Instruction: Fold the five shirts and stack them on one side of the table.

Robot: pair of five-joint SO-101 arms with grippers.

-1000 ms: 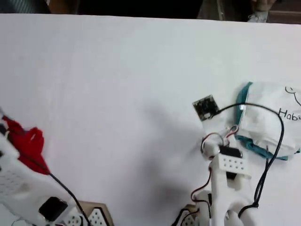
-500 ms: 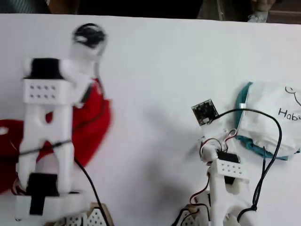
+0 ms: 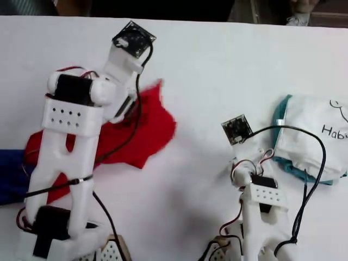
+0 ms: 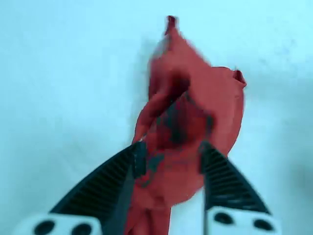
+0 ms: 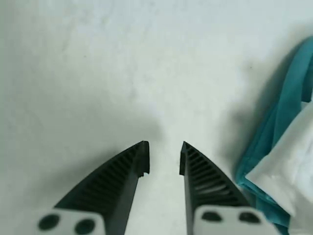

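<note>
Fingers [image 4: 122, 176] of the left gripper [image 4: 171, 156] are open above the red shirt [image 3: 149, 130], hauled within the last second from the left edge out onto the table [image 3: 217, 65], so this fold is only starting. Right gripper [image 5: 165, 157] hasn't moved: fingers slightly apart on nothing, just beside the folded white-over-teal stack [image 3: 310, 136]. Red shirt lies crumpled left of centre, a blue cloth [image 3: 10, 176] at the left edge beside it.
</note>
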